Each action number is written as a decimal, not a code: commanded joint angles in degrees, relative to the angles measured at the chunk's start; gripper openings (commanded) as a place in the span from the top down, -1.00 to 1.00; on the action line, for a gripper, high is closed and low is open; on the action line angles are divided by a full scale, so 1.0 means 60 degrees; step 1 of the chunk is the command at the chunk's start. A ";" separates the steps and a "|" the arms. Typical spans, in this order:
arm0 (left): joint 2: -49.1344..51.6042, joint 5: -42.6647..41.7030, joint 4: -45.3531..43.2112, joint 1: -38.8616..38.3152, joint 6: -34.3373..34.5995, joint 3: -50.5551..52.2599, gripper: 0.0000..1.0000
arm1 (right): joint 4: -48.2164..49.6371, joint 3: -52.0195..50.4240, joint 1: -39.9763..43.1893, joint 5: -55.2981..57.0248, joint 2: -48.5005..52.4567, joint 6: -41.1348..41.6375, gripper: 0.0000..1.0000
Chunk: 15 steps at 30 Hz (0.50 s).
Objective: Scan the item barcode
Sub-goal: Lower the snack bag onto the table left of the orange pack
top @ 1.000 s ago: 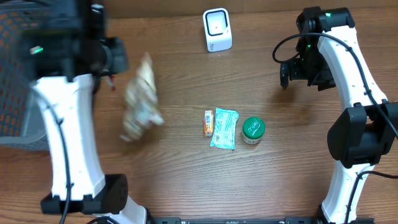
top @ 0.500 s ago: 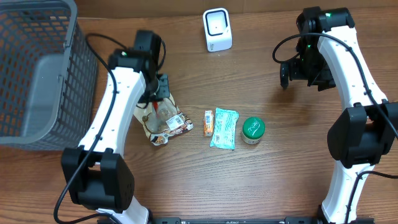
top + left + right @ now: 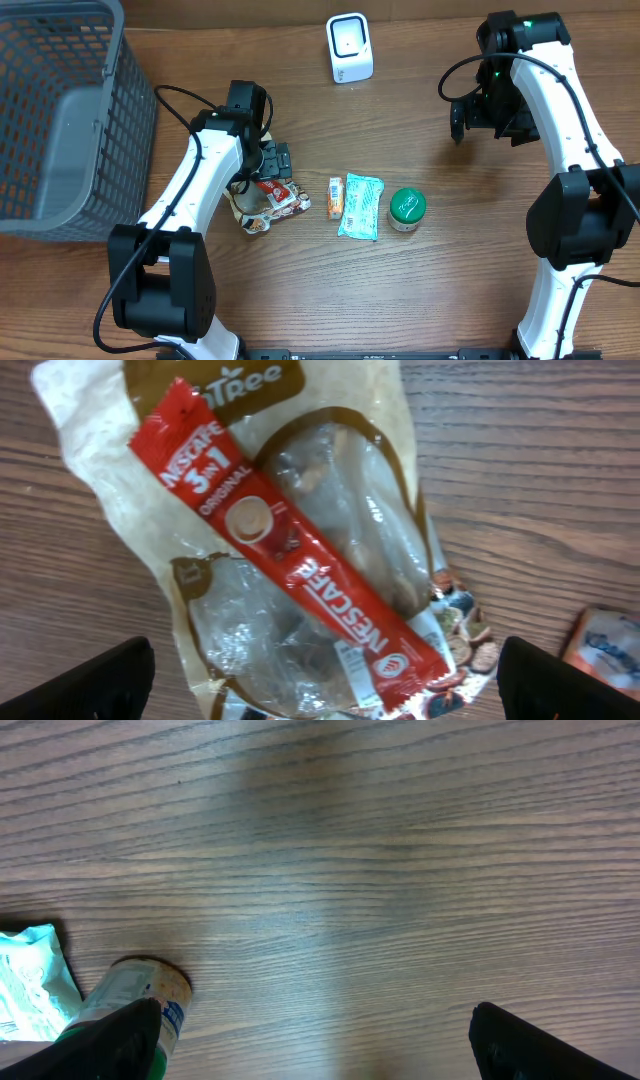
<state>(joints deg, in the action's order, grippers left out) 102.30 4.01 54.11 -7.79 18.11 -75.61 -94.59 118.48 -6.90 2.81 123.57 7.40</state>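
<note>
A clear-and-brown snack bag (image 3: 258, 208) lies flat on the wooden table left of centre, with a red Nescafe stick (image 3: 279, 190) across it. My left gripper (image 3: 268, 160) hangs open just above the bag's far end. In the left wrist view the stick (image 3: 290, 550) runs diagonally over the bag (image 3: 240, 630), and the gripper (image 3: 325, 680) holds nothing, its fingertips (image 3: 90, 685) wide apart at the bottom corners. The white scanner (image 3: 349, 47) stands at the back centre. My right gripper (image 3: 480, 115) is open over bare table at the right, as the right wrist view (image 3: 320, 1040) shows.
An orange packet (image 3: 335, 197), a teal packet (image 3: 361, 205) and a green-lidded jar (image 3: 407, 209) lie in a row at the centre. A grey mesh basket (image 3: 60, 120) fills the far left. The right wrist view catches the jar (image 3: 130, 995) at lower left.
The left arm swung from beside the basket to the table with the snack bag, set it down and opened its jaws. The right arm has not moved.
</note>
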 commanded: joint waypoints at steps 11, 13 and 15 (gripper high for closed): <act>-0.0047 -0.0368 -0.1614 -0.0018 0.0157 0.2036 -1.00 | 0.0000 -0.0004 -0.0007 -0.0062 -0.0415 -0.0069 -1.00; -0.0047 0.0015 -0.1632 -0.0018 -0.0131 0.2080 -0.99 | 0.0000 -0.0004 -0.0007 -0.0062 -0.0415 -0.0066 -1.00; -0.0051 0.0484 -0.1632 -0.0018 -0.0601 0.2062 -1.00 | 0.0000 -0.0004 -0.0007 -0.0062 -0.0415 -0.0066 -1.00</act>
<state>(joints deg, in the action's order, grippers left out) 102.30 2.28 44.73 -7.79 17.76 -63.35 -94.59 118.48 -6.90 2.81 123.57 7.42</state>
